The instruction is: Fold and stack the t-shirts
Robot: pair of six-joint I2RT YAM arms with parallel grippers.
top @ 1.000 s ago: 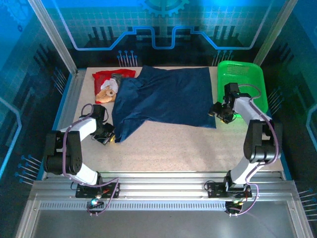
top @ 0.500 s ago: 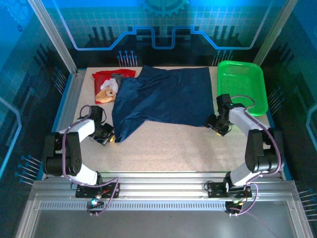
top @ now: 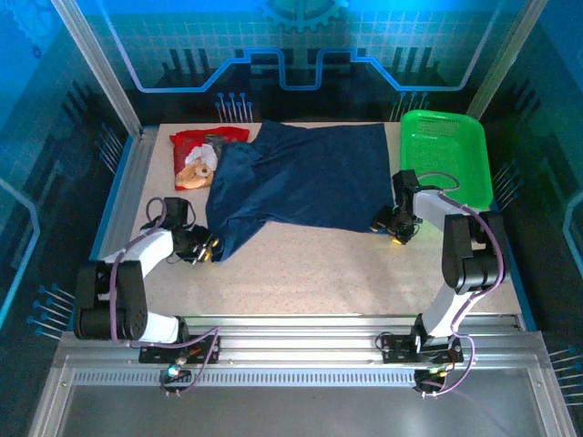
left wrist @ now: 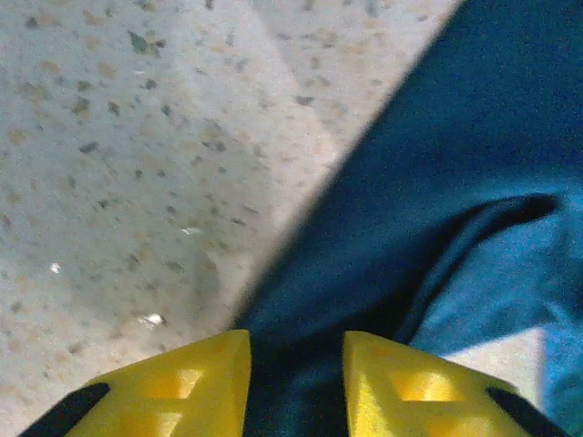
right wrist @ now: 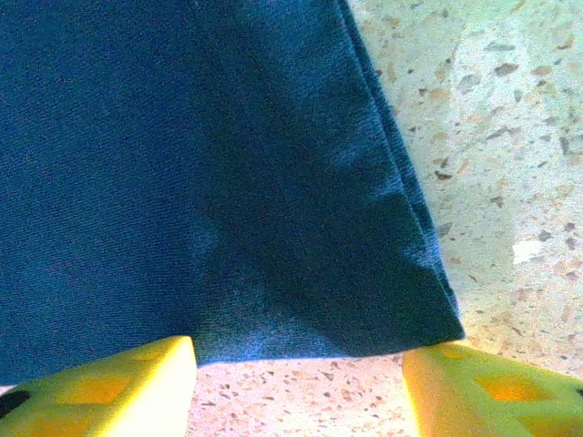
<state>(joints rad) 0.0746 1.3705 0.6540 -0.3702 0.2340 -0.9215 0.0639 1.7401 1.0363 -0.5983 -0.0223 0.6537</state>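
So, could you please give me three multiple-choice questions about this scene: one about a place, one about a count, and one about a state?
1. Where on the table does the green basket stand?
A) near left corner
B) far right corner
C) centre

2. How many shirts lie on the table?
A) one
B) two
C) four

3. How do the jaws of the right gripper stand?
A) open
B) shut on nothing
C) shut on the basket rim

Answers:
1. B, the basket sits at the far right edge.
2. A, there is a navy shirt, and a red bag at its far left.
3. A, the fingers stand wide apart at the navy shirt's near right corner.
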